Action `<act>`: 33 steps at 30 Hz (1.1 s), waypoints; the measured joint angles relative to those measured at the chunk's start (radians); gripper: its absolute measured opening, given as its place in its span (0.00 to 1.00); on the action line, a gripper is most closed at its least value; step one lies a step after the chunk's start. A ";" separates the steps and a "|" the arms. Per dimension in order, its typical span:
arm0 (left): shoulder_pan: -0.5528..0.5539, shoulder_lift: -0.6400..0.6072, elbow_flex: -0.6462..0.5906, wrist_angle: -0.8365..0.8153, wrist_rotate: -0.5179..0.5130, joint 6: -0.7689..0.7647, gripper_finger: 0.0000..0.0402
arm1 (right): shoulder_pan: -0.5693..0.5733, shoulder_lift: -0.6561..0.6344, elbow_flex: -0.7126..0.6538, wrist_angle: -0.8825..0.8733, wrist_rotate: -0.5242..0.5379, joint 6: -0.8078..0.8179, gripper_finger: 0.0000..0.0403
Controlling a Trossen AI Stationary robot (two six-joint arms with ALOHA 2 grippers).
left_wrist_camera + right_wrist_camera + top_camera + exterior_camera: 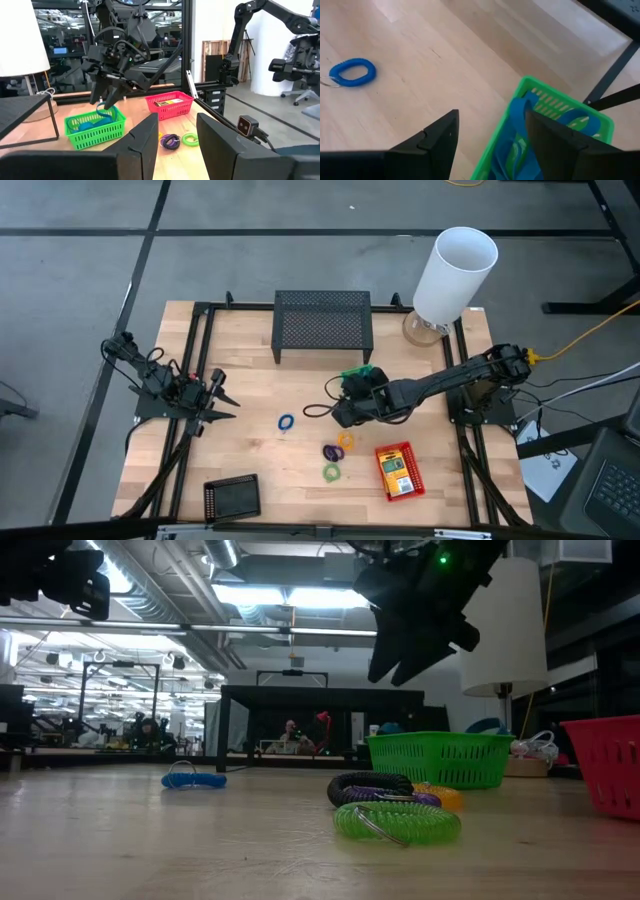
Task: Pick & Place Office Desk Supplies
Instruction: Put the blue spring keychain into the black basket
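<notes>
My right gripper point(340, 408) point(398, 672) hangs open in the air just above the green basket point(358, 371) point(440, 758) point(545, 107), fingers slanting down. Blue band loops point(515, 150) point(95, 122) lie inside that basket. On the wood rest a blue ring point(287, 422) point(352, 72), a purple ring point(332, 451) point(370, 785), an orange ring point(346, 440) and a green ring point(331, 472) point(397, 822). The red basket point(383, 450) point(170, 109) holds yellow-and-green packs point(397, 470). A black basket point(232, 497) sits near the front edge. My left gripper point(228, 405) point(177, 122) waits open at the table's left.
A wide black mesh stand point(322, 323) stands at the far middle of the table, just behind the green basket. A tall white cylinder point(455, 275) rises at the far right corner. Bare wood lies between the blue ring and my left gripper.
</notes>
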 joint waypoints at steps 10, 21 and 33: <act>0.000 0.000 0.000 0.000 0.011 -0.012 0.32 | 0.002 0.000 0.000 0.048 0.001 -0.043 0.57; 0.000 0.000 0.000 0.000 0.002 0.000 0.32 | 0.007 0.000 0.000 0.050 0.020 -0.053 0.57; 0.000 0.000 0.000 0.000 -0.001 0.017 0.32 | 0.009 0.000 0.000 0.050 0.020 -0.056 0.57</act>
